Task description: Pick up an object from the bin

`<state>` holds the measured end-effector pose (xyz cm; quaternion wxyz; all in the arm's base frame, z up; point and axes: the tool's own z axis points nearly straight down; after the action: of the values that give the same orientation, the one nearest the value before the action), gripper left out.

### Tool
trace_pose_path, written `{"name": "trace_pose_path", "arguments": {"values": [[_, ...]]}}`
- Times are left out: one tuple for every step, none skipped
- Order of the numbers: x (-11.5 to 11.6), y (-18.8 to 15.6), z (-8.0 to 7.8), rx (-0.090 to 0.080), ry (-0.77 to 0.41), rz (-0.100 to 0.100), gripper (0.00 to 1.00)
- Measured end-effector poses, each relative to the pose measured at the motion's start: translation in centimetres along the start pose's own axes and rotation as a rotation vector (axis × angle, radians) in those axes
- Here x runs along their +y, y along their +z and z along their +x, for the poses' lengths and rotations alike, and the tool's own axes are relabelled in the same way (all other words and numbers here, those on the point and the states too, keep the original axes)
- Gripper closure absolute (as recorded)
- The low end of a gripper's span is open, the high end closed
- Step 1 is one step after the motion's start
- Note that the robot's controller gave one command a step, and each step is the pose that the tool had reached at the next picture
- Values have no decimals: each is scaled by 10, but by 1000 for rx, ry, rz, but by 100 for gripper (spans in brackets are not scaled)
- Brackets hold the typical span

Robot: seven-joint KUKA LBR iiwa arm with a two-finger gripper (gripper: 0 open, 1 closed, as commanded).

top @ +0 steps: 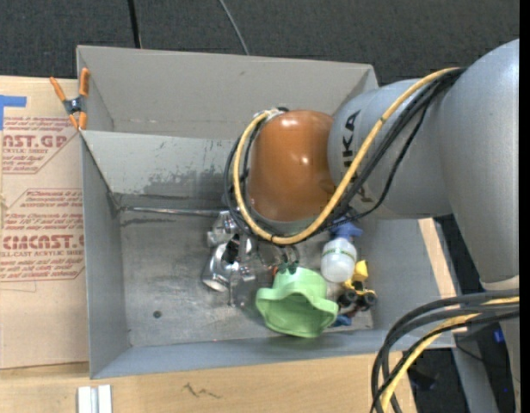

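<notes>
The gripper (226,261) sits low over the middle of the grey bin (144,231); can't tell if it's spread or pinching anything. Just right of it lies a floppy green thing (292,306), maybe cloth, heaped with a white bottle (338,261) and a yellow-black toy (358,289).

A green floppy cup (292,306) is lying crumpled on the bin (162,299) floor, at the near right. A white round bottle (338,259) is lying just behind it. A small yellow-and-black piece (360,292) is lying just beside both, rightward.
</notes>
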<state>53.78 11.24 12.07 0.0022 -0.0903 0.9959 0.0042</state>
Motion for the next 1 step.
{"name": "trace_pose_path", "arguments": {"values": [[-21,41,-13,-26,72,3,100]]}}
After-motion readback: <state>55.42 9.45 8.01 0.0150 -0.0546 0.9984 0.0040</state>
